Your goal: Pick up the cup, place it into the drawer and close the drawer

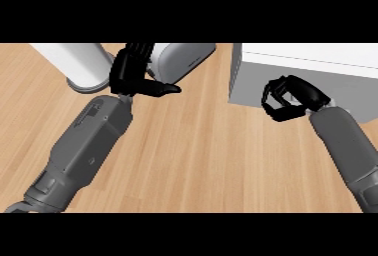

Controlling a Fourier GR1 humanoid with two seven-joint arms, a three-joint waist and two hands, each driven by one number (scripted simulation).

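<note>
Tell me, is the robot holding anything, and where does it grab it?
The left hand seems to hold nothing. The right hand is curled and holds nothing.
</note>
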